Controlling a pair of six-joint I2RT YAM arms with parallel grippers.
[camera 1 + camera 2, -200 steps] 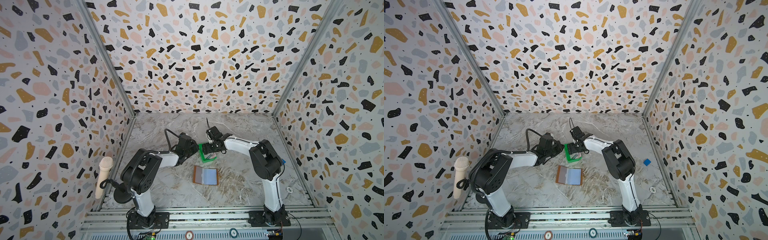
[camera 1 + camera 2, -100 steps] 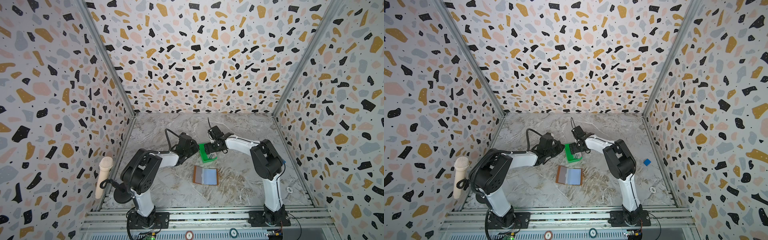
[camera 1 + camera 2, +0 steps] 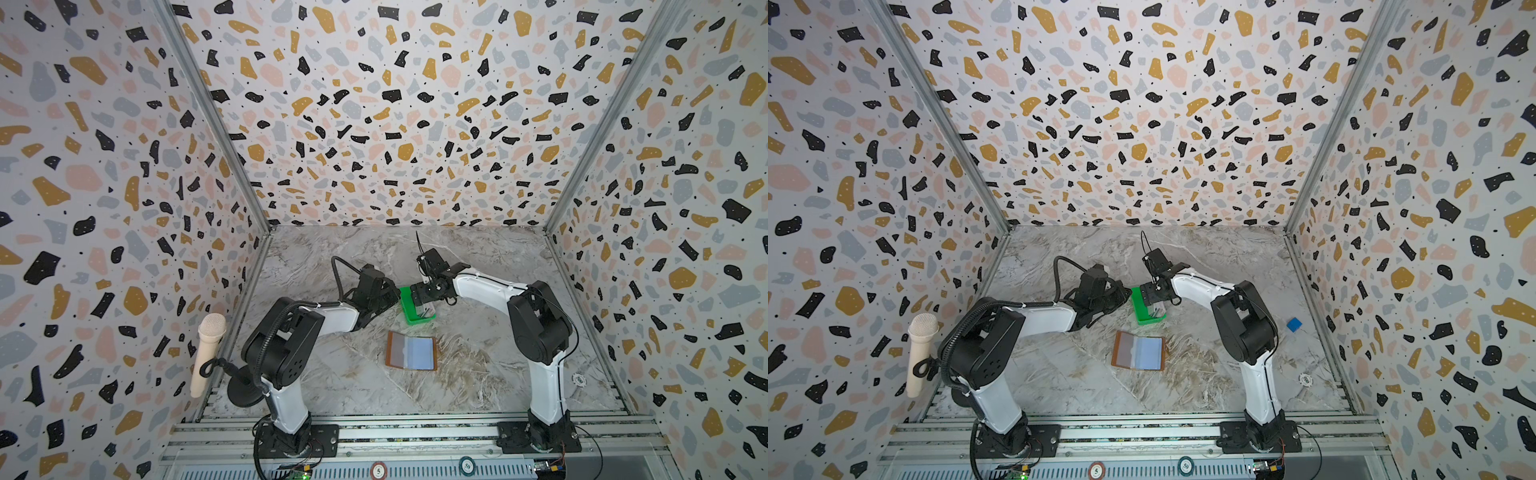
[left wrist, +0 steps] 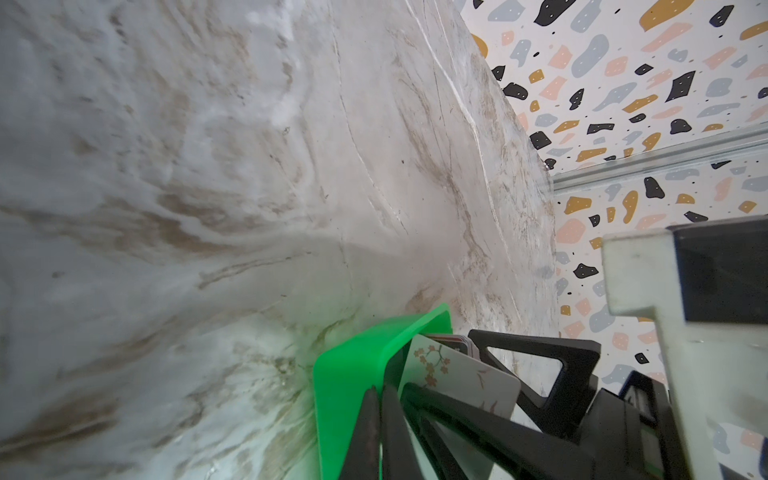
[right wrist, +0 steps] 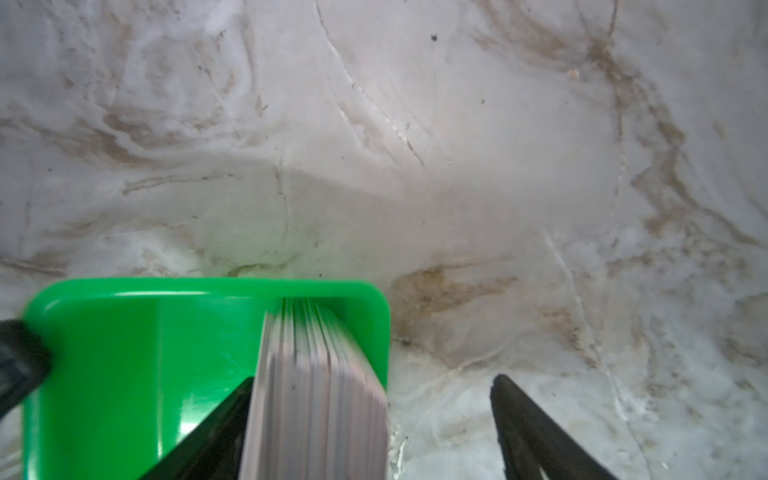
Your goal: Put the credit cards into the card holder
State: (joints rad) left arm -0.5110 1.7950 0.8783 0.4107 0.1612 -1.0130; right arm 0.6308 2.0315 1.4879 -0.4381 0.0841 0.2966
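Marble tabletop (image 3: 353,388): right gripper (image 5: 374,379) wide astride credit cards (image 5: 316,395); left gripper (image 4: 378,392) closed at tray (image 4: 345,370).

the cell is enclosed by a back wall (image 3: 395,124), a left wall (image 3: 83,208) and a right wall (image 3: 685,199), all finished in a white terrazzo print with black, ochre, pink and grey flecks. the wall joints are covered by aluminium corner profiles (image 3: 216,120). the floor is formed by a grey-white marble-patterned surface (image 3: 353,390) with brown veining. a slotted aluminium rail (image 3: 415,434) is fitted along the front edge. even, diffuse light is provided; only soft shadows are cast.
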